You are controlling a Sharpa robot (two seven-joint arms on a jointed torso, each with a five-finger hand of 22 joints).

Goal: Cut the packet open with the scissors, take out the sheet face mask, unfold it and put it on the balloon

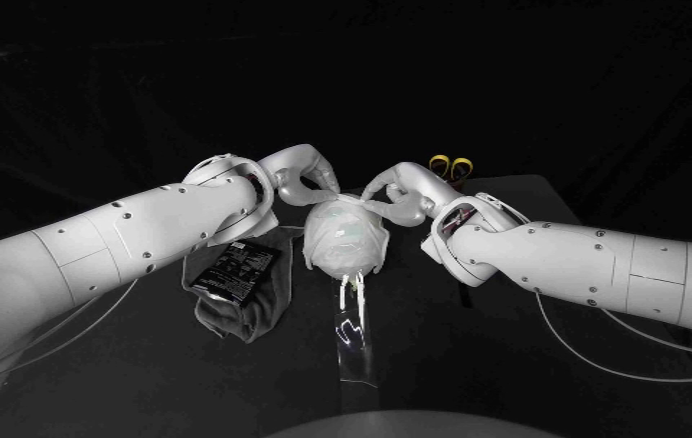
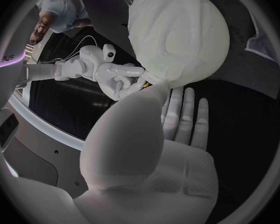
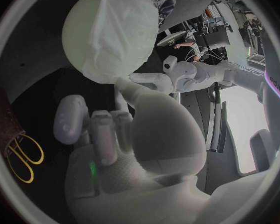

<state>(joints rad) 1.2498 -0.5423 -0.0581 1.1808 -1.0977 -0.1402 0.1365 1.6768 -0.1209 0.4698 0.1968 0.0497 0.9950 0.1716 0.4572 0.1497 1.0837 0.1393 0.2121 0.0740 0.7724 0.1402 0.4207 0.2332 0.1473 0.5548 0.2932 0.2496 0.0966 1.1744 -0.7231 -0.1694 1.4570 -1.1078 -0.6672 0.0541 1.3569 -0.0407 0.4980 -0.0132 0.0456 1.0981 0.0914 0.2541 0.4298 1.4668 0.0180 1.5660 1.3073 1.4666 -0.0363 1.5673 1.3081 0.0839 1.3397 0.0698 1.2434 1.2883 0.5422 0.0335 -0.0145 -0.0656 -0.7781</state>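
Observation:
A pale balloon (image 1: pixel 346 241) sits on a clear stand at the table's middle, with the white sheet mask (image 1: pixel 338 226) draped over it. My left hand (image 1: pixel 304 183) and right hand (image 1: pixel 395 195) meet at the balloon's far end, and each pinches the mask's edge there between thumb and a finger. In the left wrist view the mask (image 2: pixel 171 25) covers the balloon (image 2: pixel 205 52), and the right hand (image 2: pixel 120 77) grips its rim. In the right wrist view the left hand (image 3: pixel 154 79) touches the masked balloon (image 3: pixel 105 32). The yellow-handled scissors (image 1: pixel 451 166) lie behind the right hand.
The black packet (image 1: pixel 235 266) lies on a grey cloth (image 1: pixel 242 314) left of the balloon, under my left forearm. The clear stand (image 1: pixel 351 343) reaches toward the front edge. The scissors (image 3: pixel 22 155) lie beside my right hand.

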